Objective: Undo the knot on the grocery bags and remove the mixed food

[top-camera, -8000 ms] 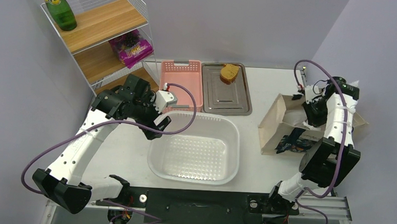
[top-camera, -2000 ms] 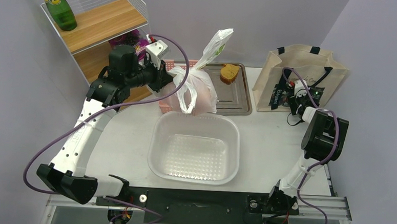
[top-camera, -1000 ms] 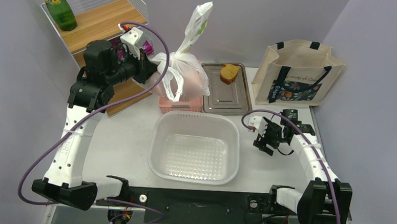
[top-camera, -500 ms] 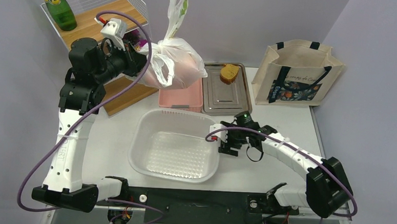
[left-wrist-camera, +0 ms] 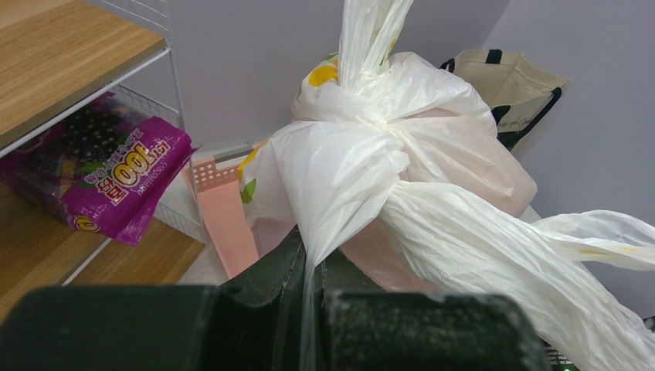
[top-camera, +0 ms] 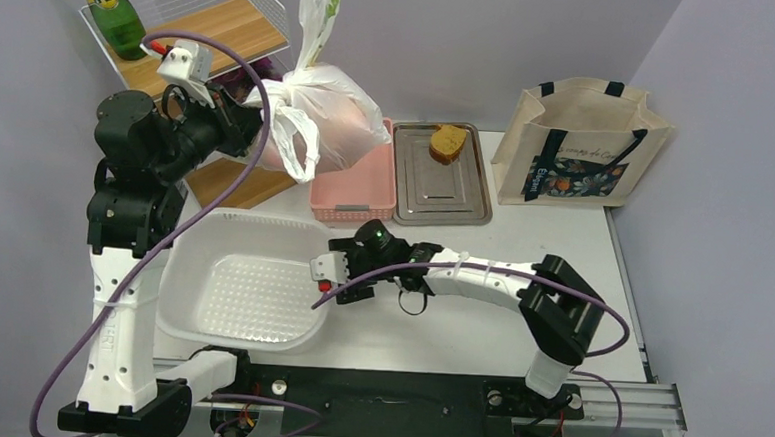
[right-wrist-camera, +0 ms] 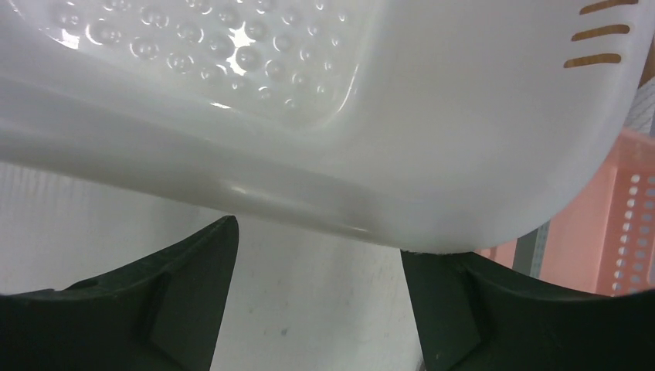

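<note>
Top external shows white table (top-camera: 478, 318), lilac walls (top-camera: 452, 52), left tool (top-camera: 236, 130) clamping plastic bag (top-camera: 333, 126), right tool (top-camera: 335, 284) spread

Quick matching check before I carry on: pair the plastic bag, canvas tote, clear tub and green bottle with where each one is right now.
1. plastic bag
2. canvas tote
3. clear tub
4. green bottle

A. on the top shelf
B. near left of the table, at the open right claw
C. pinched in the left claw
D. upright, far right of the table

Pairs: 1-C, 2-D, 3-B, 4-A
</note>
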### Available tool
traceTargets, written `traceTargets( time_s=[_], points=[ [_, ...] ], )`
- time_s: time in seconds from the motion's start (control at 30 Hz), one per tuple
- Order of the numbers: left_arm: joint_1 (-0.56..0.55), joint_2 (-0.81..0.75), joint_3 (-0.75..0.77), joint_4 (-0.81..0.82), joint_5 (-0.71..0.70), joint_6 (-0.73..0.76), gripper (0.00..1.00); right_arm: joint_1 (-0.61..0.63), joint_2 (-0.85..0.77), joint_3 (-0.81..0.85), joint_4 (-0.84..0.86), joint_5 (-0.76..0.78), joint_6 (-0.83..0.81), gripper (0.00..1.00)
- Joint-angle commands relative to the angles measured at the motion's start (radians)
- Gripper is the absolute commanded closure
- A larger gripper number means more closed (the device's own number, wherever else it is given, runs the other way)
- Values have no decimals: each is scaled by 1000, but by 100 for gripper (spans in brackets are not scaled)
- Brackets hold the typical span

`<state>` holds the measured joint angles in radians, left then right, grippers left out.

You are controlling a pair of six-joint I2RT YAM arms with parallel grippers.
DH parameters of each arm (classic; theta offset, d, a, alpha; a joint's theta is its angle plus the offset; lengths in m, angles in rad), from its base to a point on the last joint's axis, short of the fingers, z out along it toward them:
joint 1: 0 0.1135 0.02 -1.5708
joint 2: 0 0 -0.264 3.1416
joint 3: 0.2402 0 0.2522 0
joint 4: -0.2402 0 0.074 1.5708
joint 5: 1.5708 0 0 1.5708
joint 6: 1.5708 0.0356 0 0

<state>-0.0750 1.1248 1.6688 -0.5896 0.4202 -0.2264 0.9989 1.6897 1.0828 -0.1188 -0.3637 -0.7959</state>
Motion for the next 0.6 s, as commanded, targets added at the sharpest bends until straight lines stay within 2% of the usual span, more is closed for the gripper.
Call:
traceTargets(
  time_s=[0.0, 0.17, 0.3, 0.4, 0.47, 0.57],
  points=[
    [24, -36, -7, 33, -2, 1, 100, 70, 77, 145, 139, 41, 1, 28],
    [30, -39, -26, 43, 25, 12, 100, 119, 148, 260, 180, 54, 66, 26],
    [30, -20, -36, 61, 95, 25, 100, 84, 84, 250, 196, 56, 190, 25],
    [30, -11, -63, 115, 177, 20, 100, 8, -118, 157, 175, 1, 313, 23],
    [22, 1, -90, 154, 227, 7, 100, -51, -276, 82, 92, -33, 367, 23],
    [-48, 20, -147, 193, 251, 51, 100, -160, -473, -29, -72, -44, 449, 23]
  ],
)
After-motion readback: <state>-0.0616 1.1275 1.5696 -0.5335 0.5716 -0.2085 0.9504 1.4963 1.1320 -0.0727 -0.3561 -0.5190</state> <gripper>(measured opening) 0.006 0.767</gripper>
